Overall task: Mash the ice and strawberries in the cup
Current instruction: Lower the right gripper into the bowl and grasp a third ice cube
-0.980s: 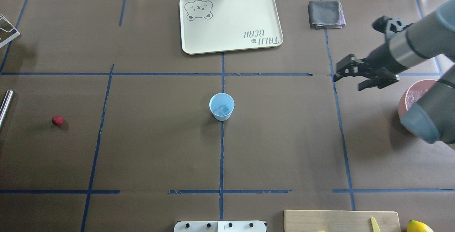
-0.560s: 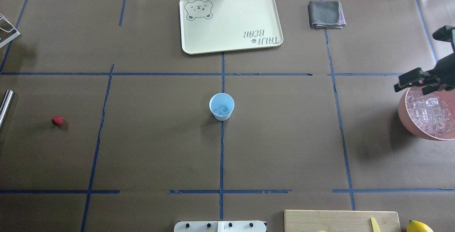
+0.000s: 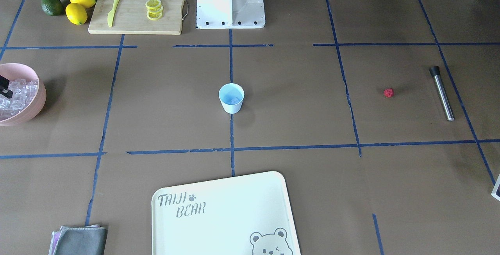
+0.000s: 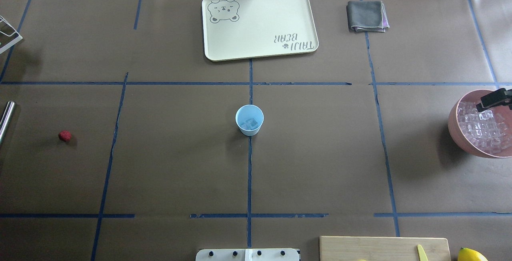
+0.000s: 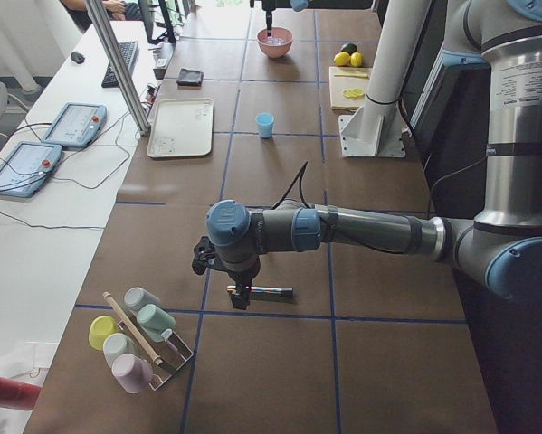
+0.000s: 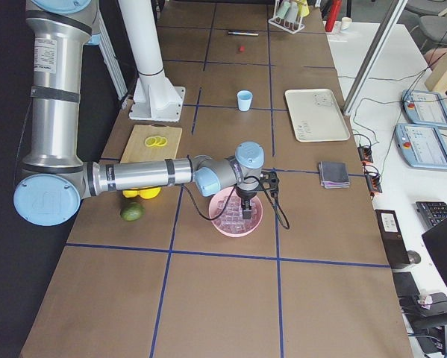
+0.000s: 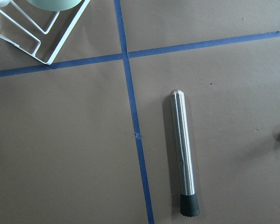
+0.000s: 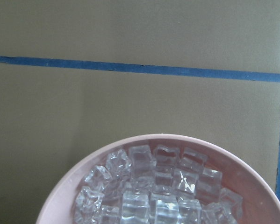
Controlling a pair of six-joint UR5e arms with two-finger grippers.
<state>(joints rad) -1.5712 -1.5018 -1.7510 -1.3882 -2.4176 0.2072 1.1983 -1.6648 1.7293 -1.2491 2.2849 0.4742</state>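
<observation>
The light blue cup (image 4: 249, 120) stands upright at the table's middle with a few ice cubes (image 4: 250, 124) inside. More ice (image 4: 482, 129) fills the pink bowl (image 4: 454, 127) at the right edge. My right gripper (image 4: 492, 100) hangs over the bowl's far rim, mostly cut off by the frame; its jaws look apart and empty. The right wrist view looks down on the ice (image 8: 154, 191). The red strawberry (image 4: 65, 135) lies alone far left. My left gripper (image 5: 239, 294) hovers over a steel muddler (image 7: 183, 154); it is open.
A cream bear tray (image 4: 260, 23) and a folded grey cloth (image 4: 367, 16) lie at the far side. A cutting board (image 3: 136, 9) with lemon slices and a yellow knife, lemons and an avocado sit near the robot's base. A cup rack (image 5: 139, 339) stands past the muddler.
My right arm has swung right, away from the middle, and come down over the pink bowl, its jaws apart on the way. Cup, strawberry and muddler have not moved.
</observation>
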